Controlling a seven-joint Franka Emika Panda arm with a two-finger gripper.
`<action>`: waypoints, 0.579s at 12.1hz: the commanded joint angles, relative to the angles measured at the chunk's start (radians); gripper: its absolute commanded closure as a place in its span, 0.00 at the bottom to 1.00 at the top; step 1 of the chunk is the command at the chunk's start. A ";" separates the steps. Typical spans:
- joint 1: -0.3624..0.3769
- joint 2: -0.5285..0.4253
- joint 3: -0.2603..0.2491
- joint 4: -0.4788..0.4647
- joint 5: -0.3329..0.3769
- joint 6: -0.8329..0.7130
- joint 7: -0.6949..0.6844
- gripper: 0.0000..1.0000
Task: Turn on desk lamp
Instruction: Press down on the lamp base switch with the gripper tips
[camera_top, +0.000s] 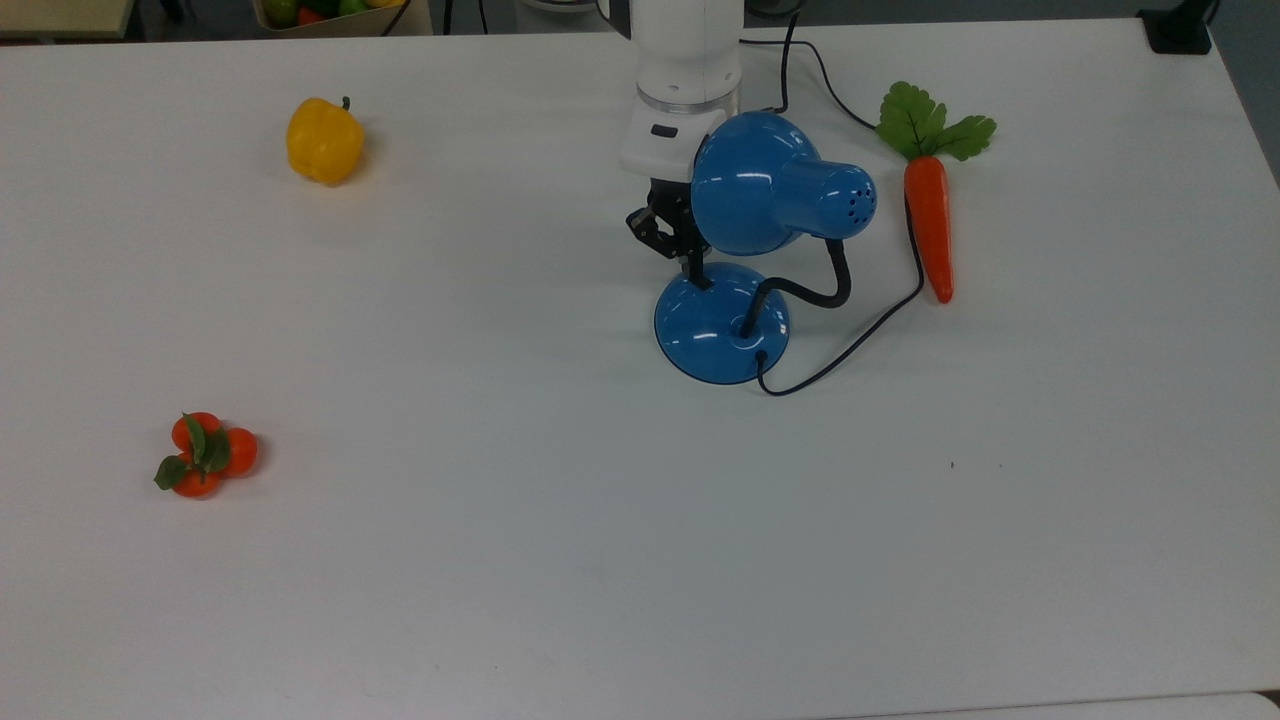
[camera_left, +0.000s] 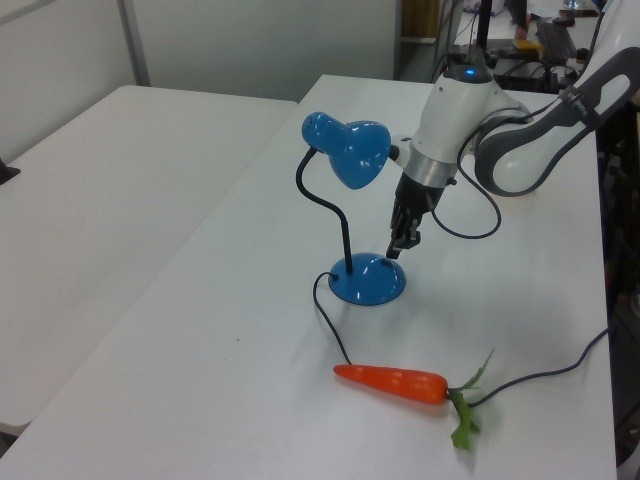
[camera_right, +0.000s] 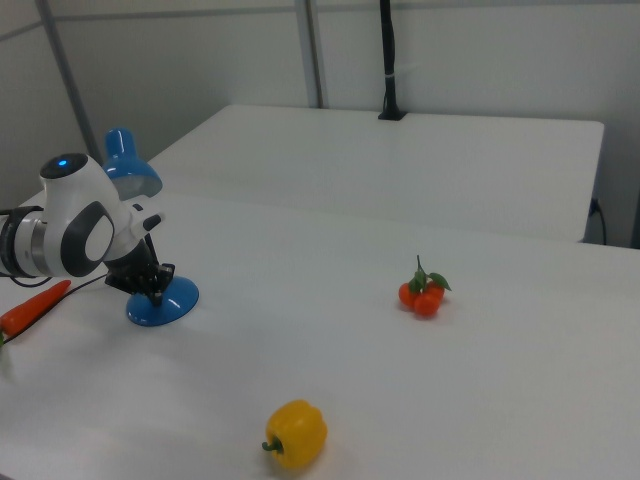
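Top view: the blue desk lamp (camera_top: 745, 250) stands on the white tabletop (camera_top: 560, 520) toward the far edge, a little to the top view's right of the middle. Its dome shade (camera_top: 765, 185) hangs above and beyond the round base (camera_top: 715, 330), joined to it by the black bendy neck (camera_top: 815, 290), and the black cord (camera_top: 850, 345) leaves the base's near rim and curls away toward the far edge. The gripper (camera_top: 697, 275) points down with its tip at the far part of the base; its fingers look drawn close together and hold nothing, and whether the tip touches the base cannot be told. A toy carrot (camera_top: 930, 225) lies just beside the cord, on the top view's right of the lamp. A yellow bell pepper (camera_top: 323, 140) sits near the far edge on the top view's left, and a cluster of small red tomatoes lies well apart, nearer the left edge.

Left view: the gripper (camera_left: 397, 247) hangs slanted from the white arm (camera_left: 470, 120), its tip just above the rim of the lamp's base (camera_left: 368, 282), beneath the shade (camera_left: 352, 150). The carrot (camera_left: 395, 382) lies nearer the camera.

Right view: the gripper (camera_right: 155, 293) meets the top of the base (camera_right: 165, 303); the pepper (camera_right: 296, 434) is nearest, and the tomatoes (camera_right: 424, 293) lie toward the right view's right.
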 joint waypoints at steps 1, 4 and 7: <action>0.012 0.005 -0.006 -0.003 0.004 0.047 -0.015 1.00; 0.012 0.012 -0.003 -0.001 0.004 0.050 -0.015 1.00; 0.012 0.012 -0.002 0.000 0.004 0.052 -0.012 1.00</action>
